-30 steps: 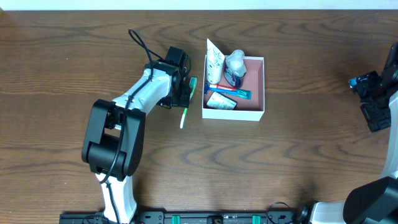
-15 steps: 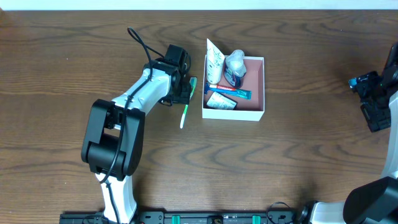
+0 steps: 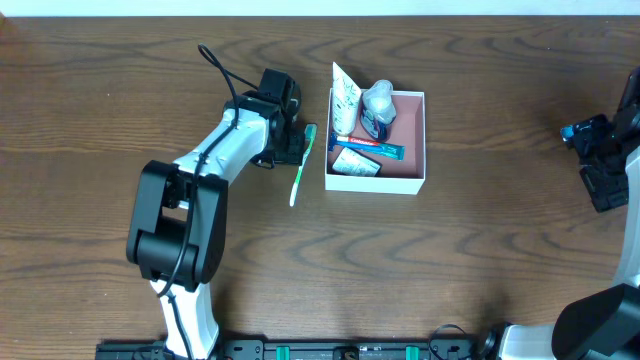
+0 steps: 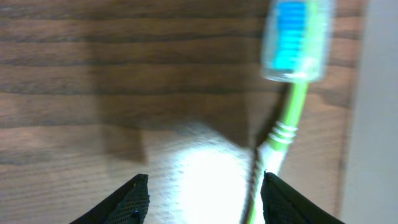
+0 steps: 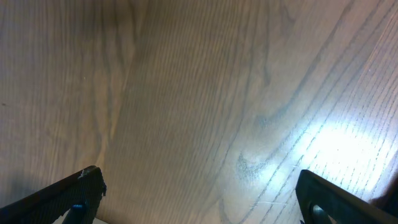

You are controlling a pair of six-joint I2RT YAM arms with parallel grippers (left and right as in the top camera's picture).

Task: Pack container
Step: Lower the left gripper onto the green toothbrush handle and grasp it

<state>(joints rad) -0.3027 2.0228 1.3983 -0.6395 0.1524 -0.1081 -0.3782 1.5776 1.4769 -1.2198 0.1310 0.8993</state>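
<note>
The container (image 3: 408, 125) is a square white box with a pink-brown inside, right of the table's middle. It holds a white tube, a round clear item, a blue-and-red packet and a small green-and-white packet. A green toothbrush (image 3: 298, 172) lies on the table just left of the box. In the left wrist view its capped blue head (image 4: 292, 38) points away, with the box wall (image 4: 380, 112) beside it. My left gripper (image 3: 295, 146) (image 4: 206, 198) is open over the brush, the handle just inside its right finger (image 4: 283, 200). My right gripper (image 3: 603, 178) (image 5: 202, 198) is open and empty at the far right.
The dark wooden table (image 3: 450, 260) carries nothing else. The left arm's black cable (image 3: 222, 68) loops behind the wrist. The right wrist view shows only bare wood (image 5: 186, 93).
My left gripper has shifted slightly up and to the left. The toothbrush has stayed in place on the table. The right arm has not moved.
</note>
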